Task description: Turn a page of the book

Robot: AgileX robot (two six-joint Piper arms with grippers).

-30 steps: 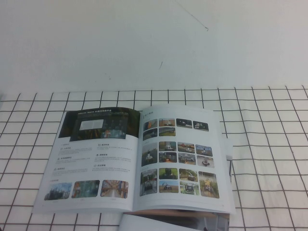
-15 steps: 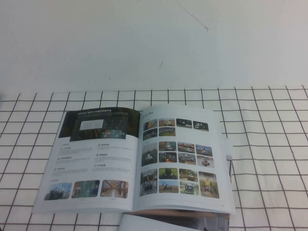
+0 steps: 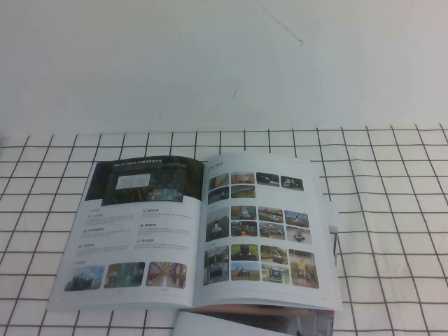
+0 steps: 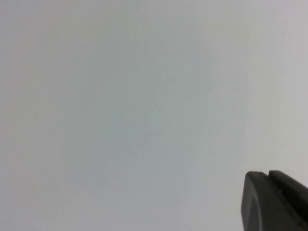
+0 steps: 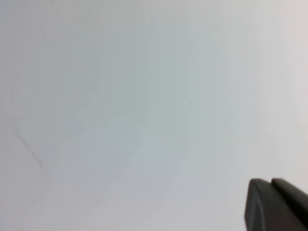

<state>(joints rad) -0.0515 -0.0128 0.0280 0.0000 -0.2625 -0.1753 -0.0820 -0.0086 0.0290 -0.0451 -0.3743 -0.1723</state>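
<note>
Lies open and flat on the tabletop (image 3: pixel 392 210), the book (image 3: pixel 196 234), resting on a white cloth crossed by a black grid, toward the near edge and a little left of the middle in the high view. On its left half, a dark banner (image 3: pixel 150 180) across the top, text blocks beneath, and three small photos in a row along the bottom. On its right half, the page (image 3: pixel 262 227): glossy white, flat, covered with rows of small colour photos, its outer edge pointing to the robot's right. Just under the book's near edge, a second booklet (image 3: pixel 252 320) with a tan-brown strip, partly tucked beneath and cut off by the picture's border. Beyond the gridded cloth, a plain white wall (image 3: pixel 224 63) with a few faint marks.

No arm over the book in the high view. Left hand (image 4: pixel 274 202) seen only in the left wrist view as a dark tip in a corner, facing a blank pale surface; closed. Right hand (image 5: pixel 276 204) seen likewise in the right wrist view, a dark tip before a blank pale surface, closed tight and holding nothing, well apart from the book.
</note>
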